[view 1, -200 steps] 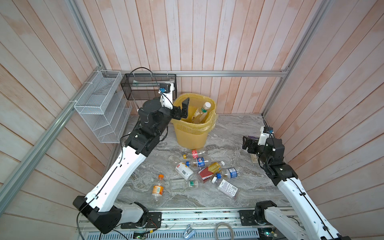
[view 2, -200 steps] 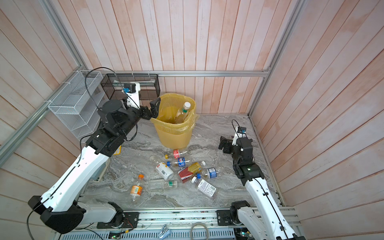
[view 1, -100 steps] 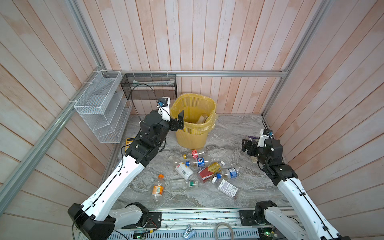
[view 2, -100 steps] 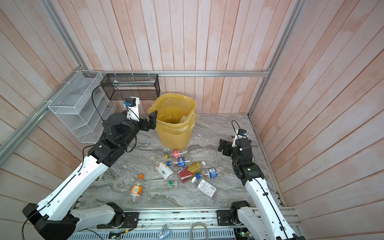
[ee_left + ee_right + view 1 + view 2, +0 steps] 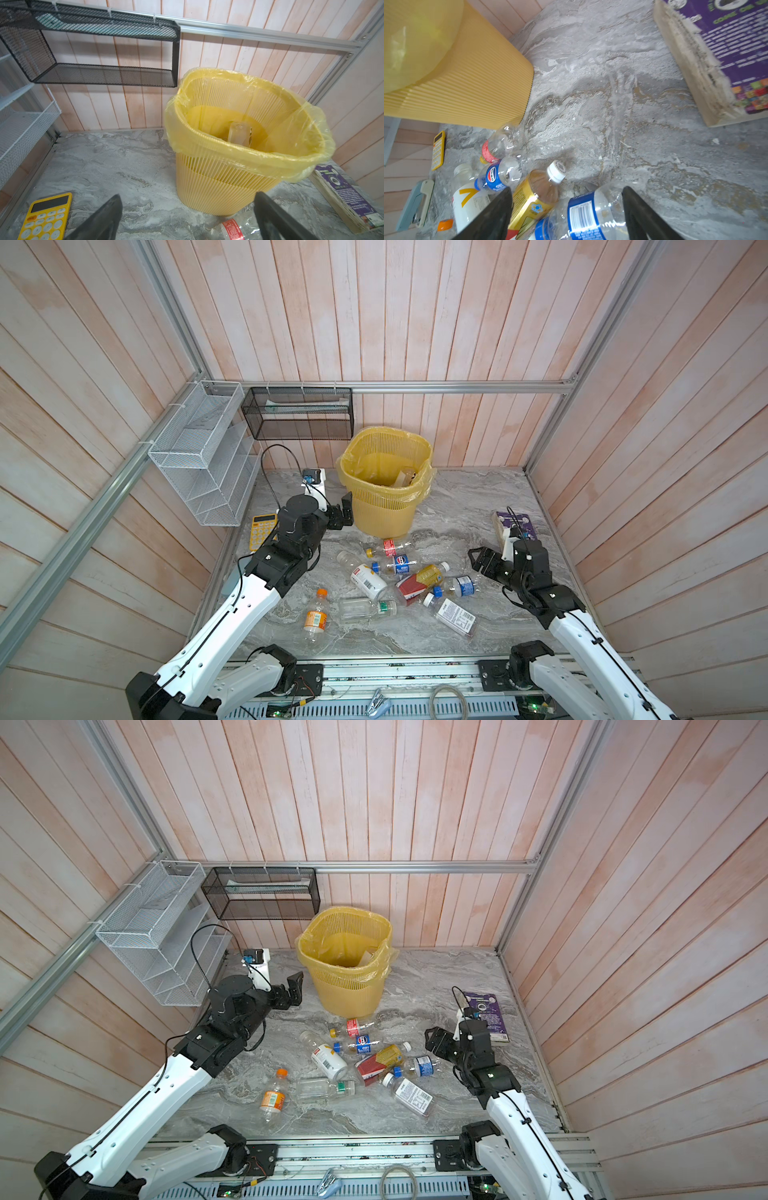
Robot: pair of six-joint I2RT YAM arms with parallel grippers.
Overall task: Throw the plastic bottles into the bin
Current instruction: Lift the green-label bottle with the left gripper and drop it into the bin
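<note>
**Bottle clearance: arms and stock**

Left arm bent; left gripper [image 5: 344, 512] gapes empty beside the bin [image 5: 382, 514] near the back edge of the tabletop [image 5: 465, 497]. Right gripper [image 5: 478, 562] is splayed, angled down over the blue-labelled water bottle [image 5: 583, 216]; contact unclear. Plastic bottles [image 5: 399, 576] mid-tabletop. A clear bottle [image 5: 239, 134] lies in the bin, half hidden.
</note>
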